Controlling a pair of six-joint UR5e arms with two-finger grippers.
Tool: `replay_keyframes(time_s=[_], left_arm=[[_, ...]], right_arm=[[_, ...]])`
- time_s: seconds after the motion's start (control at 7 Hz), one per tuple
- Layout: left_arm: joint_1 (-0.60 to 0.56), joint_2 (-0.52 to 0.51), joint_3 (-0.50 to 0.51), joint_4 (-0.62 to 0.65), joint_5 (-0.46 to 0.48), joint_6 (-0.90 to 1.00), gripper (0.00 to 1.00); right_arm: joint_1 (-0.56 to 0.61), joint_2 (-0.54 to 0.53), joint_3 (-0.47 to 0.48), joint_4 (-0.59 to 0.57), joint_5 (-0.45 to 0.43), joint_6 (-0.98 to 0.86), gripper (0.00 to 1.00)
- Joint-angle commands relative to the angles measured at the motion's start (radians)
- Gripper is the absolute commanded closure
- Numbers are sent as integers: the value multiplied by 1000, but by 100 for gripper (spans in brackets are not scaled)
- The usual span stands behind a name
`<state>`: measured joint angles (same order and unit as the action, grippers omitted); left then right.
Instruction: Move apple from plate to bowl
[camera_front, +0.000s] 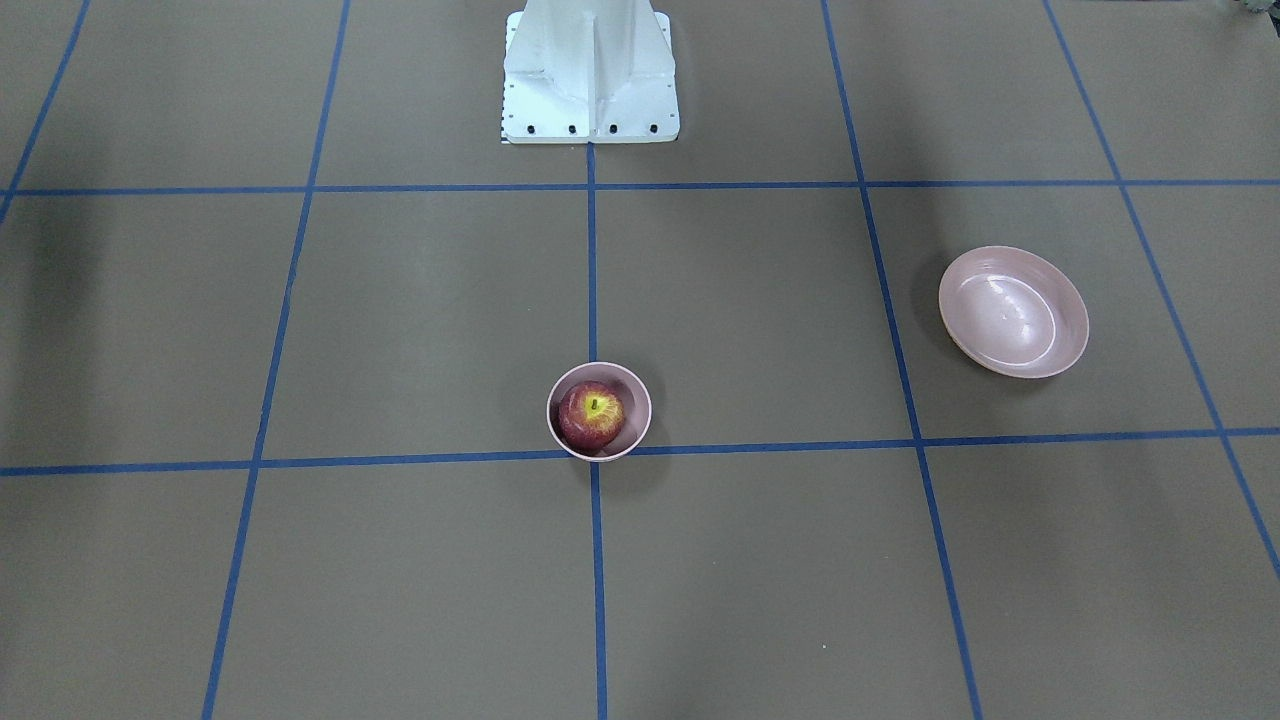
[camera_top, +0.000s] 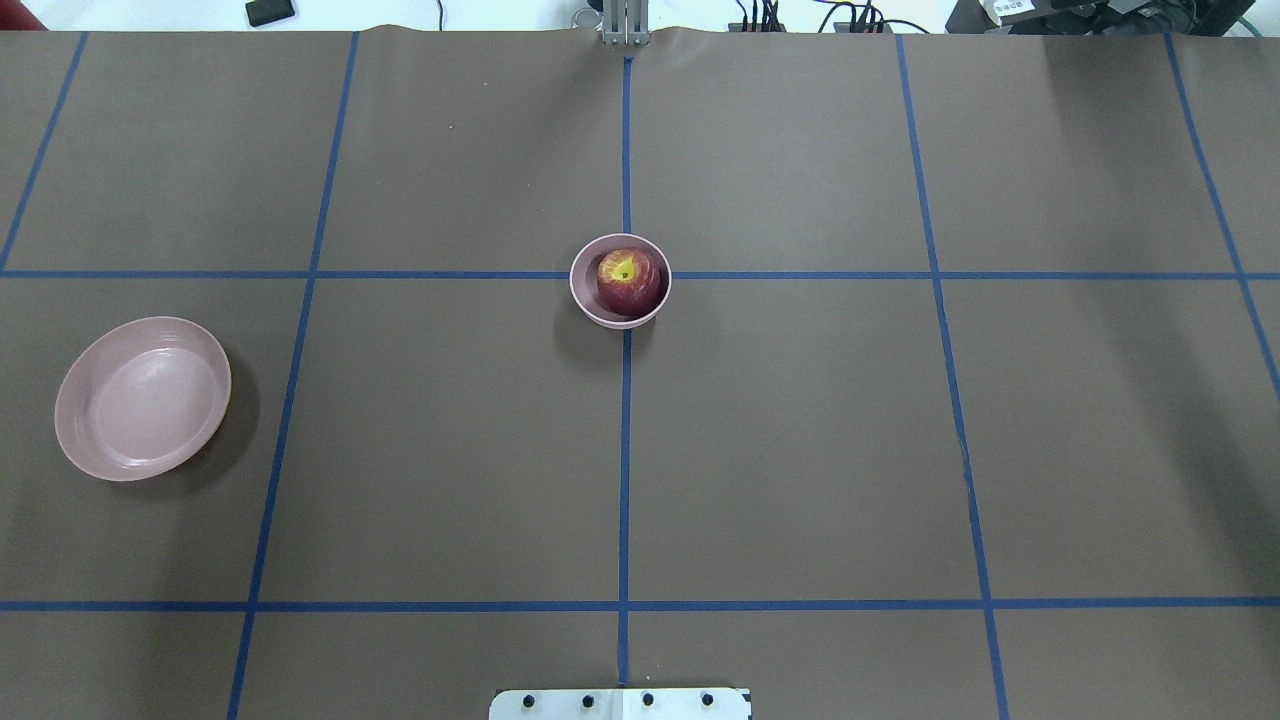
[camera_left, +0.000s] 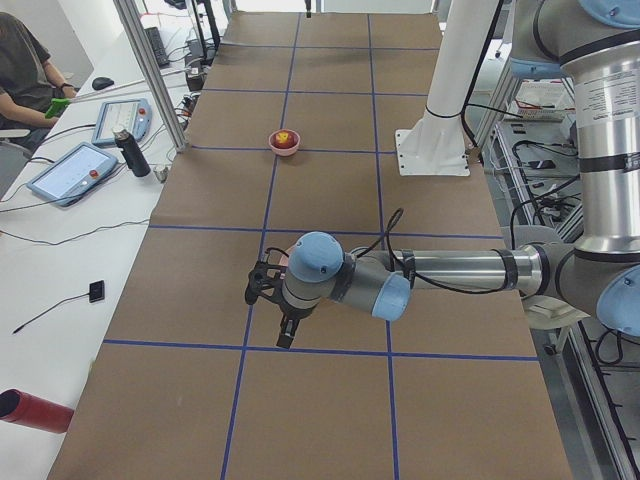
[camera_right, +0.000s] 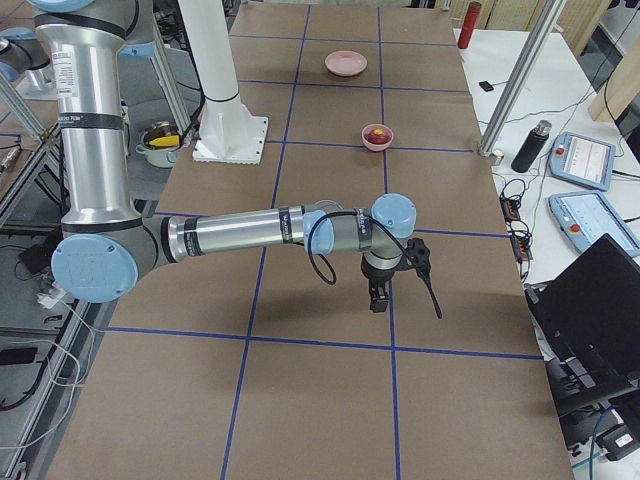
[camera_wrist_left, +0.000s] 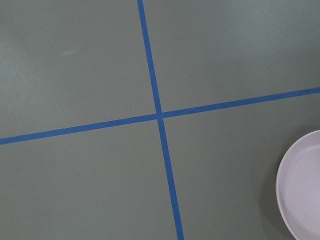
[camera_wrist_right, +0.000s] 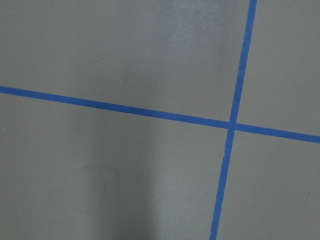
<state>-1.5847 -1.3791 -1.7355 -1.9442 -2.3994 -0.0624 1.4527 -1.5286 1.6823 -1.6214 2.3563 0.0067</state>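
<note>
The dark red apple (camera_front: 592, 415) with its yellow stem patch sits inside the small deep pink bowl (camera_front: 645, 400) at the table's middle; both also show in the overhead view, the apple (camera_top: 628, 277) in the bowl (camera_top: 600, 312). The wide shallow pink plate (camera_front: 1013, 312) lies empty on the robot's left side (camera_top: 142, 398), and its edge shows in the left wrist view (camera_wrist_left: 305, 190). My left gripper (camera_left: 283, 335) hangs over the table near the plate. My right gripper (camera_right: 378, 298) hangs over the table's right end. Both are open.
The white robot base (camera_front: 590, 70) stands at the table's robot side. Blue tape lines grid the brown table. A side bench holds tablets (camera_left: 70, 172), a dark bottle (camera_left: 130, 152) and a red cylinder (camera_left: 35, 410). A laptop (camera_right: 590, 300) sits beyond the right end.
</note>
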Motion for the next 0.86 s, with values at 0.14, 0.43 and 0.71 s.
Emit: replay_keyframes(time_s=[0.14, 0.43, 0.71], left_arm=[[9, -84, 34, 145, 5, -10, 2], [17, -196, 38, 467, 16, 3, 2], [18, -183, 34, 470, 14, 3, 2]], right_arm=[[0, -4, -18, 2, -3, -2, 0], [-2, -4, -21, 2, -5, 1, 0], [-2, 1, -33, 3, -5, 1, 0]])
